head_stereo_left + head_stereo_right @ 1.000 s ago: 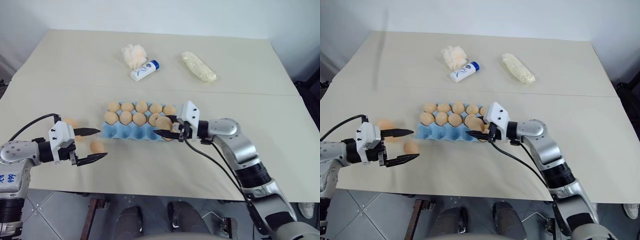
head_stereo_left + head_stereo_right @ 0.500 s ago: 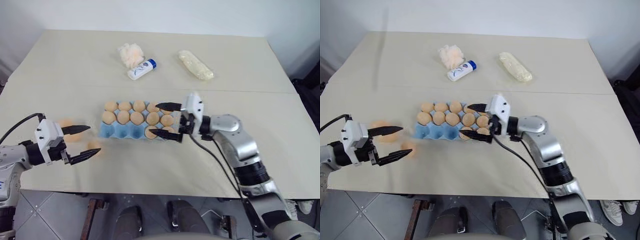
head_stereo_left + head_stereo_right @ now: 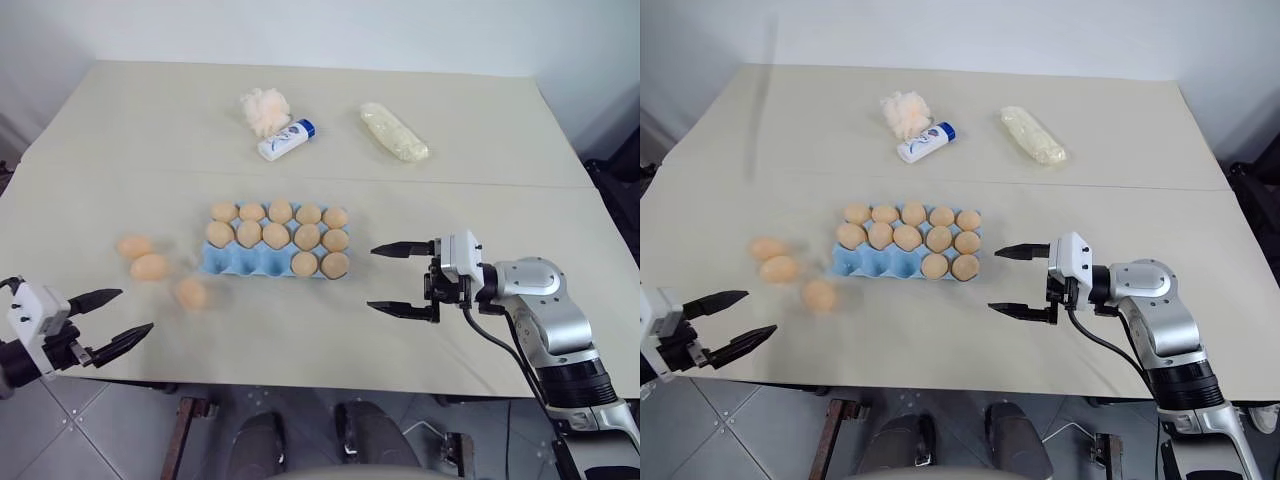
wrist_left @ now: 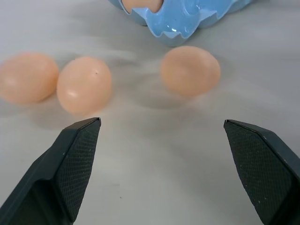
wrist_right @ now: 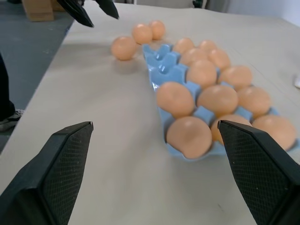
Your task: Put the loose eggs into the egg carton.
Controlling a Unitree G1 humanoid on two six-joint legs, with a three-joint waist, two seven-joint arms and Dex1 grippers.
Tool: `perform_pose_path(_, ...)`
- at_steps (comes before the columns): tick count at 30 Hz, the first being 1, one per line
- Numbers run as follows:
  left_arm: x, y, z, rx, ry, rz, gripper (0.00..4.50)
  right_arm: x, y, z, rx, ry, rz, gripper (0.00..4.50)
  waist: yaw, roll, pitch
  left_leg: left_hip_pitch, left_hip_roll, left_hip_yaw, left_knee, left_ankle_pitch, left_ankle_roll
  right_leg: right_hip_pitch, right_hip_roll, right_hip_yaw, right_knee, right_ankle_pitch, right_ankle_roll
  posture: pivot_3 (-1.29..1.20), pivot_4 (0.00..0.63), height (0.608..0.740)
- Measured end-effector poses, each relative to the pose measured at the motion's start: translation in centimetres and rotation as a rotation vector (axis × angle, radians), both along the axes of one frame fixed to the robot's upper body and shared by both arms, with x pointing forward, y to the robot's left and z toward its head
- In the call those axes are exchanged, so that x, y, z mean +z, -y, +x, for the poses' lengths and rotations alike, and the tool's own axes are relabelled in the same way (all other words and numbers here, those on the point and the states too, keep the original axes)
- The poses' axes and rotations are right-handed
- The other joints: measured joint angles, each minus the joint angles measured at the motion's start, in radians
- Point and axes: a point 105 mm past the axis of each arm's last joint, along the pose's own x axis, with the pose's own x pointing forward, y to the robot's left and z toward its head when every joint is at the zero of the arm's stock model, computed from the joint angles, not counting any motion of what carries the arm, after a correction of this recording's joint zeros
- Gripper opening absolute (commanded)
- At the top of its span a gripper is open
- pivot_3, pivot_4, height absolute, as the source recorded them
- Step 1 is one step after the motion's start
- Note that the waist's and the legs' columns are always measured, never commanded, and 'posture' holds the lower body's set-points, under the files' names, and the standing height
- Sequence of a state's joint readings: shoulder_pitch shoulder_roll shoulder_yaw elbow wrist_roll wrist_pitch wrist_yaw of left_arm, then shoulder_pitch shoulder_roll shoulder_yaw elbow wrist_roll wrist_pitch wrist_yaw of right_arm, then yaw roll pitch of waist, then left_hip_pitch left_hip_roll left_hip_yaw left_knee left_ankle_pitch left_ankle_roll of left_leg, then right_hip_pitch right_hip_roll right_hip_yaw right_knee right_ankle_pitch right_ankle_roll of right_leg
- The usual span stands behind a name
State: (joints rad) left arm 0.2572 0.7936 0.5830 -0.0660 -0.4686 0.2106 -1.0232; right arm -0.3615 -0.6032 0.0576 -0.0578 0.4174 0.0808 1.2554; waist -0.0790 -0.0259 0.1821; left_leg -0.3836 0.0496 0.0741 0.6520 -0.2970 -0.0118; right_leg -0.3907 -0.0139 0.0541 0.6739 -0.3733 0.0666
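The light-blue egg carton (image 3: 240, 262) lies mid-table, its back and middle rows full and two eggs at the right end of its front row. Three loose eggs rest on the table to its left: one (image 3: 134, 246), a second (image 3: 150, 267) touching it, and a third (image 3: 191, 292) nearer the carton. My left gripper (image 3: 110, 320) hovers open and empty at the table's near-left edge, short of those eggs (image 4: 84, 84). To the right of the carton, my right gripper (image 3: 385, 278) is open and empty, pointing at the tray (image 5: 161, 70).
At the back of the table lie a fluffy cream puff (image 3: 265, 108), a white tube with a blue cap (image 3: 287, 140) and a lumpy whitish packet (image 3: 395, 132). The table's front edge runs just below both grippers.
My right gripper opened, left its egg in the carton's front row and drew back to the right. The left gripper pulled away from the loose eggs toward the near-left edge.
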Motion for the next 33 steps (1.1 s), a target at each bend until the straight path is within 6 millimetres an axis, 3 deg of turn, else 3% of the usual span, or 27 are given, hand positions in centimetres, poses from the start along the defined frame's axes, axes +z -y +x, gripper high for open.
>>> perform_pose_path(8,-0.9,5.4,3.6,-0.035,0.102,-0.091,4.5,-0.2,-0.7,-0.2,0.023,0.006,0.001,4.47,0.01,0.0,0.0,0.0,-0.001,0.0,-0.001,0.001,0.0,-0.001,-0.001,0.0,0.0,0.001,0.001,0.0,0.15,0.74)
perform_pose_path(13,-2.7,6.2,5.5,0.004,0.093,-0.074,4.5,-0.3,-1.1,-0.7,0.039,0.004,-0.001,4.47,0.005,0.0,0.0,-0.001,-0.001,0.0,0.0,0.001,0.0,-0.001,0.0,0.0,0.001,0.001,0.001,0.0,0.15,0.74)
perform_pose_path(16,-3.6,6.6,5.6,0.001,0.068,-0.072,3.91,-0.3,-1.6,-0.9,0.046,0.001,0.001,4.5,-0.001,0.0,0.0,-0.001,-0.001,0.0,0.0,0.001,0.0,-0.001,0.0,0.0,0.001,0.001,0.001,0.0,0.15,0.74)
perform_pose_path(20,-3.7,6.7,5.4,-0.007,0.073,-0.067,2.64,-0.3,-1.7,-0.9,0.041,-0.002,0.005,4.5,0.001,0.0,0.0,0.0,-0.001,0.0,0.001,0.001,0.0,-0.001,0.0,0.0,0.003,0.001,0.001,0.0,0.15,0.74)
perform_pose_path(22,-3.5,6.8,5.3,-0.023,0.081,-0.074,2.41,-0.3,-1.7,-0.9,0.038,-0.001,0.006,4.5,0.002,0.0,0.0,0.0,-0.001,0.0,0.001,0.001,0.0,-0.001,0.0,0.0,0.003,0.001,0.001,0.0,0.15,0.74)
perform_pose_path(24,-2.6,7.1,5.2,-0.043,0.107,-0.104,2.41,-0.3,-1.7,-0.8,0.035,-0.002,0.007,4.5,0.003,0.0,0.0,0.0,-0.001,0.0,0.002,0.001,0.0,-0.001,0.0,0.0,0.003,0.001,0.001,0.0,0.15,0.74)
perform_pose_path(28,1.6,9.5,4.7,-0.199,0.187,-0.12,2.41,-0.6,-1.6,-0.9,0.027,-0.011,0.006,4.5,0.007,-0.001,0.0,0.0,-0.001,0.0,0.002,0.001,0.0,-0.001,0.0,0.0,0.003,0.001,0.001,0.0,0.15,0.74)
perform_pose_path(31,3.8,11.2,5.4,-0.263,0.227,-0.145,2.41,-0.6,-1.6,-0.9,0.024,-0.014,0.005,4.5,0.016,-0.001,0.0,0.0,-0.001,0.0,0.003,0.001,0.0,0.0,0.0,0.0,0.003,0.001,0.001,0.0,0.15,0.74)
perform_pose_path(33,4.8,13.4,6.8,-0.331,0.248,-0.165,2.41,-0.8,-1.6,-0.8,0.016,-0.021,0.0,4.5,0.029,-0.001,0.0,-0.001,-0.002,-0.002,0.006,0.001,0.0,0.0,0.001,-0.001,0.005,0.001,0.002,0.0,0.15,0.74)
